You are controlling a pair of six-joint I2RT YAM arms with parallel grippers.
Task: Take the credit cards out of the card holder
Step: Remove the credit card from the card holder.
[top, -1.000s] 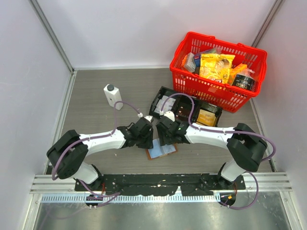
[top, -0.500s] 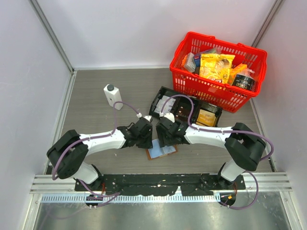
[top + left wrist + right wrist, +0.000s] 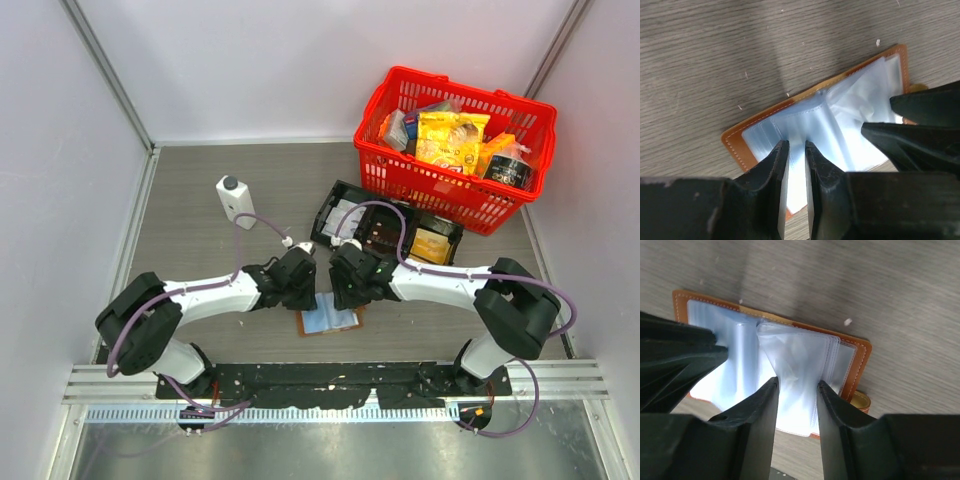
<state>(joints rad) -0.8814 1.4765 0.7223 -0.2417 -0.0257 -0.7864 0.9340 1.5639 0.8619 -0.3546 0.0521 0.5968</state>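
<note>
Card holder [image 3: 328,321] sits lower-middle now, open; left gripper [image 3: 796,146] nearly together, grip unclear; right gripper [image 3: 797,385] apart; no credit cards out.

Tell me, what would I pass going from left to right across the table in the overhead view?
white bottle → card holder → black tray → red basket

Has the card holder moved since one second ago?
Yes: the card holder slid slightly left, away from the black tray.
</note>
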